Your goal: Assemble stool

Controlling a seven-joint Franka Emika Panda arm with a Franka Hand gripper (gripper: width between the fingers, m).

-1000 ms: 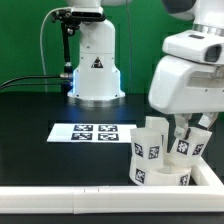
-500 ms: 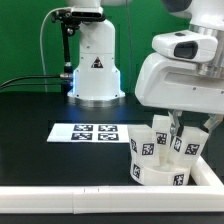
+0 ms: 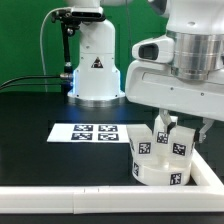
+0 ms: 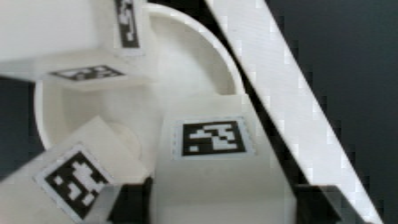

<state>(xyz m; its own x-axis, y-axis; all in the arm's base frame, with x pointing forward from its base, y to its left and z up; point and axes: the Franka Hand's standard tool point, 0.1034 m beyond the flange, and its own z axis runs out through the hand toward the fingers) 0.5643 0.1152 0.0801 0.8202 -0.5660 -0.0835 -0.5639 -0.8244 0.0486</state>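
The white stool stands upside down at the exterior view's lower right, its round seat on the black table and its tagged legs pointing up. My gripper comes down from above onto a leg on the right side. In the wrist view that white leg with its square tag fills the gap between my two dark fingers, so the gripper is shut on it. Another tagged leg stands beside it.
The marker board lies flat on the table to the left of the stool. The arm's white base stands at the back. A white rail runs along the table's front edge, close to the stool.
The arm's hand has turned almost on the spot and still holds the leg. The stool stays in place.
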